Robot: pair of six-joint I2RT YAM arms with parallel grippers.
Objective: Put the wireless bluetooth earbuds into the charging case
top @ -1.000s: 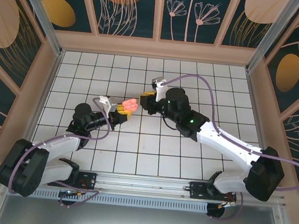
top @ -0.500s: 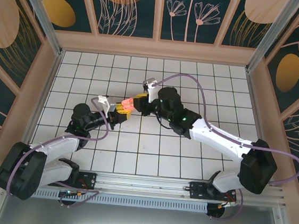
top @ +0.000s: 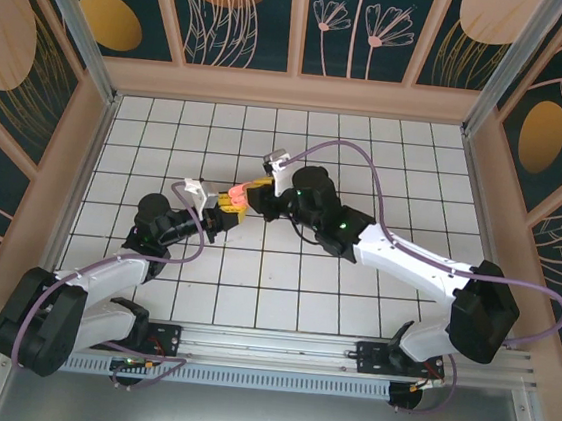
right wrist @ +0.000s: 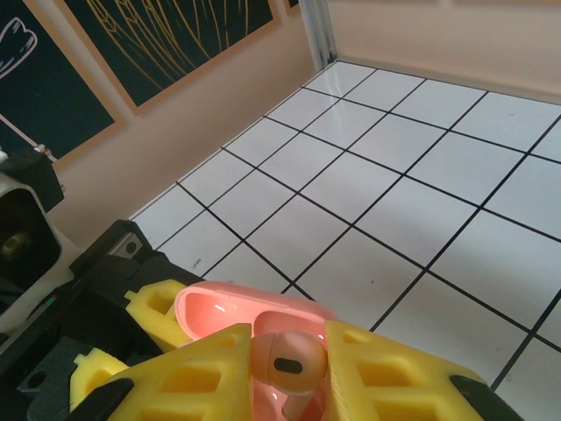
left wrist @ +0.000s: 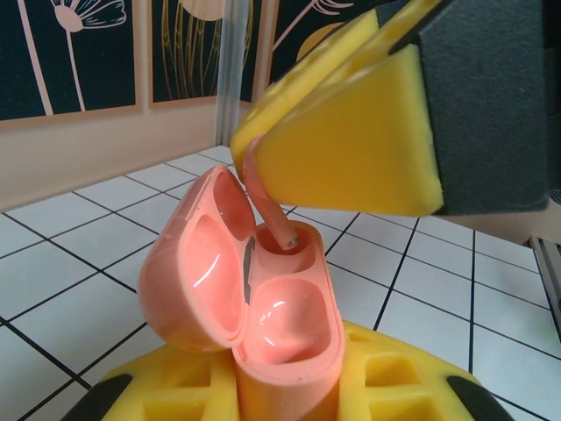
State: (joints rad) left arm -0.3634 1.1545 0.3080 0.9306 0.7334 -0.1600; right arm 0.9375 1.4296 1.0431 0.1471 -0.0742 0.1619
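left fingers (top: 231, 210) closed on base of open case (left wrist: 282, 351), lid (left wrist: 188, 263) swung aside, raised over tiled table (top: 368, 149). right fingers (top: 257, 196) pinched on earbud (right wrist: 289, 364), stem tip inside case base, near table centre.

Left arm (top: 104, 272): rises from its base at the lower left of the top view, elbow bent, forearm running up and right toward the middle.
Left gripper (top: 229, 208): points right, its yellow-padded jaws clamped on the base of the charging case (left wrist: 280, 324).
Right arm (top: 425, 271): stretches from the lower right corner, up and left in a long line.
Right gripper (top: 255, 194): just left of frame centre, jaws pinching an earbud (right wrist: 289, 361).
Spacing: the two grippers sit tip to tip, very close together.
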